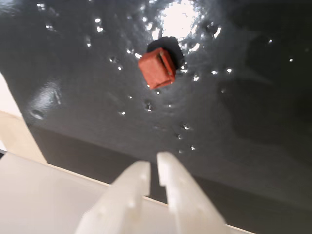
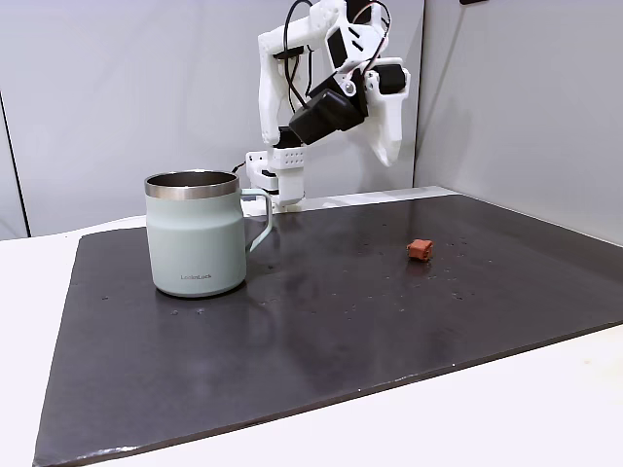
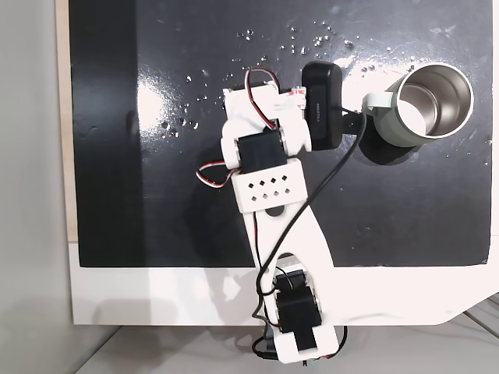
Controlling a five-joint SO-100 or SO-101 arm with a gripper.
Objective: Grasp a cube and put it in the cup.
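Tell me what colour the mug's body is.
Pale sage green, with a steel rim; the mug shows best in a fixed view.

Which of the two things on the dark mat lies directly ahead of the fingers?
The small reddish-brown cube, in the wrist view; the sage-green mug stands apart, far across the mat.

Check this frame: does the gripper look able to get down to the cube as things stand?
Probably yes. In the wrist view the gripper hangs above the mat with the cube ahead of it and bare mat between. The cup stands well off to the side. The fingertips are nearly together, so they would need to open first.
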